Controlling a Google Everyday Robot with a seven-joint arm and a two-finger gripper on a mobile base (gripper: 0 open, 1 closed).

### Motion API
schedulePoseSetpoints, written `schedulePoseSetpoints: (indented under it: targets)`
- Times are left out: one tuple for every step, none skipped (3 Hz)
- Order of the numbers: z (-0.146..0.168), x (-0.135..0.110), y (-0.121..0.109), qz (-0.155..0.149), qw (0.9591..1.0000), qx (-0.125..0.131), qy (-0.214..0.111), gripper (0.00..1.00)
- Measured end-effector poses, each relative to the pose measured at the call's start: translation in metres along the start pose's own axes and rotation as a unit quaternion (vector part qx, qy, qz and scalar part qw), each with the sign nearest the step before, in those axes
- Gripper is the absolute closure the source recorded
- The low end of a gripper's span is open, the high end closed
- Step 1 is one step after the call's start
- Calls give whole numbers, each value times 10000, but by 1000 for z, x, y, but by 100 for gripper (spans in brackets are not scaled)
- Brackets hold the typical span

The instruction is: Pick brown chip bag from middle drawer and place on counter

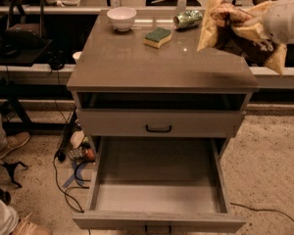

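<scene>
One thing matters right now: the brown chip bag (235,31) hangs crumpled in the gripper (258,24), which is clenched on it up at the right, above the counter's (147,65) right rear edge. My worry is the release. The bag seems partly to overhang that edge, so if it is let go here it may slide off to the floor. Swung further in, it could knock the green can (187,19) just beside it. The middle drawer (157,182) stands pulled out with nothing in it. The white bowl (121,17) at the back looks empty too, and a sponge (158,36) lies near it.
</scene>
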State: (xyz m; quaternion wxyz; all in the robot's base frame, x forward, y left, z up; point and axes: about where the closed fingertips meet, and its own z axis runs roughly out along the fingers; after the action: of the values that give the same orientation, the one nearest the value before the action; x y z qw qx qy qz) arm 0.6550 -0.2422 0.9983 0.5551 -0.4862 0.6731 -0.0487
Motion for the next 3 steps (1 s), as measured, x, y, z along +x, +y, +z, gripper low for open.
schedulePoseSetpoints:
  targets:
    - [38,-19,-16,208,9997,23,-105,100]
    - [100,-32,-4,672,9968,-374,-235,98]
    - [135,-34,9,1022,9921,-684,-268,77]
